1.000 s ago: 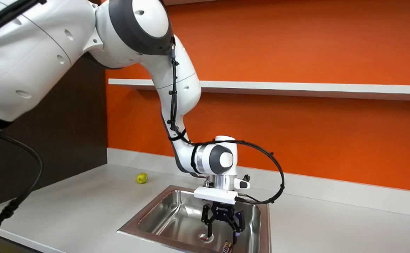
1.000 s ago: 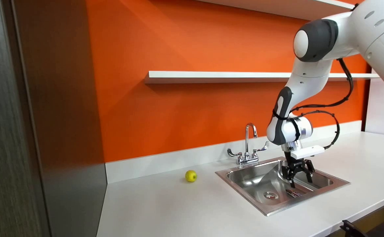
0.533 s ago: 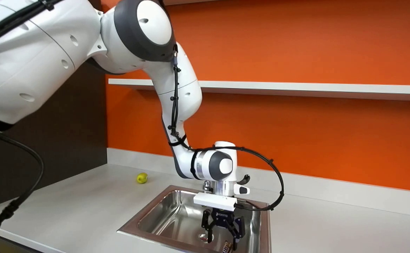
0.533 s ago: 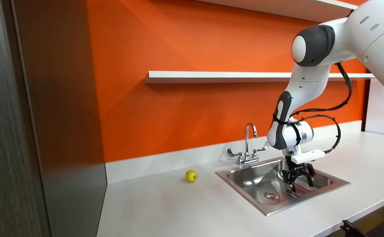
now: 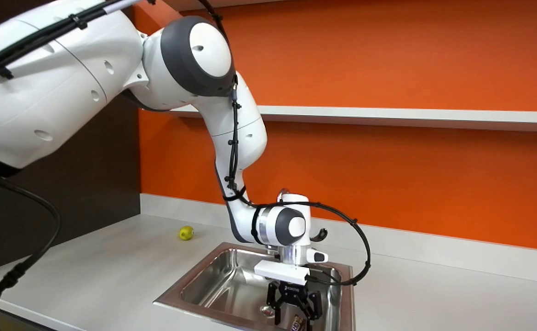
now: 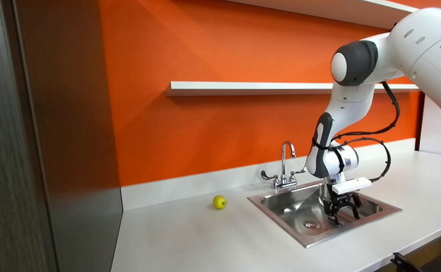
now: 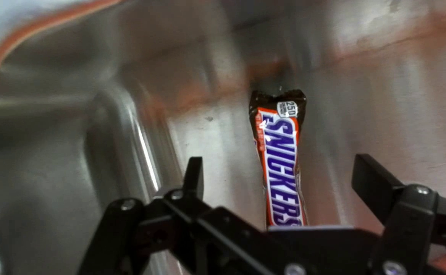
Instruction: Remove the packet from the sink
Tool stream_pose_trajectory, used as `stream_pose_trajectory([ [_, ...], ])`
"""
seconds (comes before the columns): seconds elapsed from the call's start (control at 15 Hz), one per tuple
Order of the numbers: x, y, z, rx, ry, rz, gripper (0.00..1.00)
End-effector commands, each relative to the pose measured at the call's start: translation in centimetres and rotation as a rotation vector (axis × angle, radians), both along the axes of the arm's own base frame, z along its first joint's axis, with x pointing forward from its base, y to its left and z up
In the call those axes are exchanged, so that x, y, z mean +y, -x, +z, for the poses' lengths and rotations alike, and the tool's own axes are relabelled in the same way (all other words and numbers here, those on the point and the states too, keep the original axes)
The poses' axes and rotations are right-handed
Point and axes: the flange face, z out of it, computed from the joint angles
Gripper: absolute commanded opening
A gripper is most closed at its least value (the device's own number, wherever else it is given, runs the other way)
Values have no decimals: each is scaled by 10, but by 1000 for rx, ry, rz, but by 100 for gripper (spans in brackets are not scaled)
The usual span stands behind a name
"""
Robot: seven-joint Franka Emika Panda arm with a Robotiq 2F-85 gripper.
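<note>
Wrist view: the packet (image 7: 282,160) lies in the sink (image 7: 215,133), seen between the wide-apart jaws of the tool (image 7: 277,164).

We see a pale table (image 6: 190,234) spread across the lower part of both exterior views. In an exterior view, a small yellow-green ball (image 6: 219,202) lies directly on it, low at the frame's centre, and a steel sink (image 6: 307,240) is let into it at lower right.

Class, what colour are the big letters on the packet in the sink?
The packet has bluish-purple letters on white; the wrist view shows them best.
</note>
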Motion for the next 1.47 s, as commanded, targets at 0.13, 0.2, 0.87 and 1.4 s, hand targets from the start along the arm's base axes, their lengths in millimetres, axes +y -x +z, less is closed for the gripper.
stream_pose_trajectory([
  [0.13, -6, -11, -10, -10, 26, -34, 100],
  [0.2, -6, -12, -12, -9, 28, -36, 100],
  [0.87, -9, -18, -25, 0, 35, -45, 66],
  [1.4, -8, -25, -25, -5, 36, -36, 3],
])
